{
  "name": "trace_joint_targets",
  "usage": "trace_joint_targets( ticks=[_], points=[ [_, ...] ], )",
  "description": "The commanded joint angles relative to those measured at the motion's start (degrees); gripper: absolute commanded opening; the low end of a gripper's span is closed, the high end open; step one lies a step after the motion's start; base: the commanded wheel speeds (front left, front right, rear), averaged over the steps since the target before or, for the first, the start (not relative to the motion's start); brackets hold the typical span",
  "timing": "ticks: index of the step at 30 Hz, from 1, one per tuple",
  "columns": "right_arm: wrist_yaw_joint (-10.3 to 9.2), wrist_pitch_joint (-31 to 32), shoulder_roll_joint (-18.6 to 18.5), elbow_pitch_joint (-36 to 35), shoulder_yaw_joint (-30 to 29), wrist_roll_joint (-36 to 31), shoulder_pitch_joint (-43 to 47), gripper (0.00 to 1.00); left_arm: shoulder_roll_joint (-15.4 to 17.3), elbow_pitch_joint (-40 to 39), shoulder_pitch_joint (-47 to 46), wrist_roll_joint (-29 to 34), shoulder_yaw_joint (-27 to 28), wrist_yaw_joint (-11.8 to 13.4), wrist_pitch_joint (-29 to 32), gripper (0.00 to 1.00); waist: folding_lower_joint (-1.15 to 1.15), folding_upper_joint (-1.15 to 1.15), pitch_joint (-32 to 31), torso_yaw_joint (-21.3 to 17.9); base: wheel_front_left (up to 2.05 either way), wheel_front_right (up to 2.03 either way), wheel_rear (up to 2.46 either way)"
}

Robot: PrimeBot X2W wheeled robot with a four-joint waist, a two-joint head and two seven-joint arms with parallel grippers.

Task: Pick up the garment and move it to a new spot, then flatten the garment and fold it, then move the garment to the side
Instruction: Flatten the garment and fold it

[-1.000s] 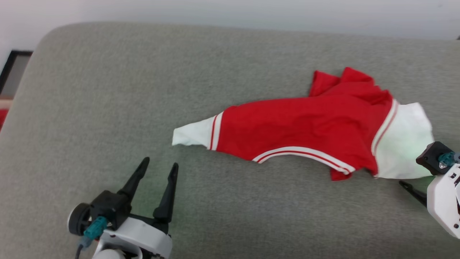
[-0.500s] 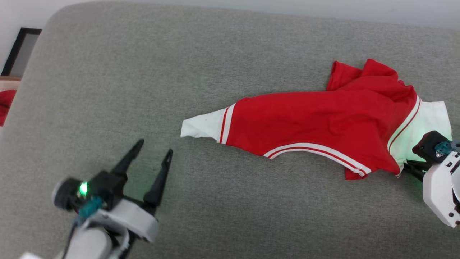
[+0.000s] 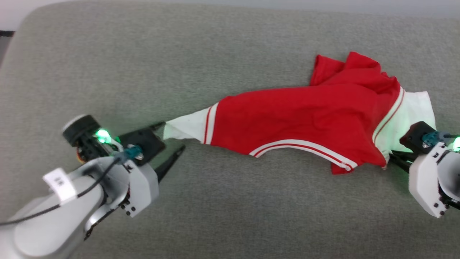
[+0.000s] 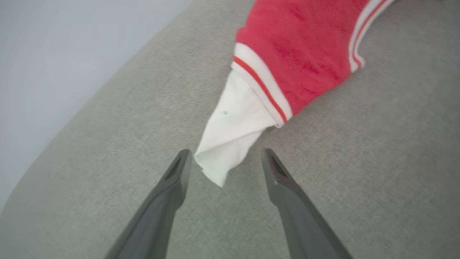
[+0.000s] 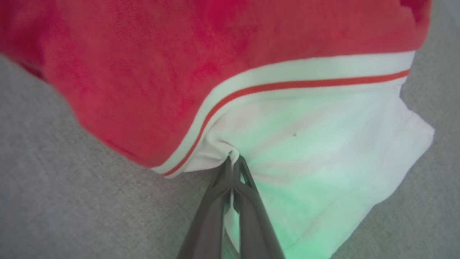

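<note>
The garment (image 3: 302, 118), a red shirt with white sleeves and striped trim, lies stretched across the grey cushion (image 3: 215, 54). My left gripper (image 3: 172, 138) is open at the shirt's left end, its two fingers on either side of the white sleeve tip (image 4: 230, 144). In the left wrist view the gripper (image 4: 223, 158) straddles that tip without closing on it. My right gripper (image 5: 233, 160) is shut on a pinch of the white right sleeve (image 5: 323, 144) beside the striped band. In the head view the right wrist (image 3: 427, 172) sits at the shirt's right end.
The grey cushion's rounded back edge (image 3: 107, 7) runs along the top with a pale wall behind it. A dark frame (image 3: 5, 36) shows at the far left edge. Bare cushion lies in front of the shirt.
The right gripper has shut on the white right sleeve. The left arm has swung forward and right until its open fingers bracket the left sleeve tip. The head camera also shifted.
</note>
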Motion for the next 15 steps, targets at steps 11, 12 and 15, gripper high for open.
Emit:
trace_joint_targets(
  ticks=[11,12,15],
  points=[
    [-0.04,0.23,2.47,0.34,0.99,-0.54,-0.66,0.0,1.6,9.49,-13.73,-6.61,-18.53,-0.09,-2.51,1.0,0.0,0.0,1.99,-3.26,0.0,0.0,0.0],
    [-0.04,0.23,2.47,0.34,0.99,-0.54,-0.66,0.0,1.6,9.49,-13.73,-6.61,-18.53,-0.09,-2.51,1.0,0.0,0.0,1.99,-3.26,0.0,0.0,0.0],
    [-0.05,0.05,2.62,0.25,1.0,-0.36,-0.61,0.0,0.31,12.2,-15.26,-8.32,-20.39,-0.09,-4.61,1.0,0.0,0.0,2.02,-3.5,0.0,0.0,0.0]
  ],
)
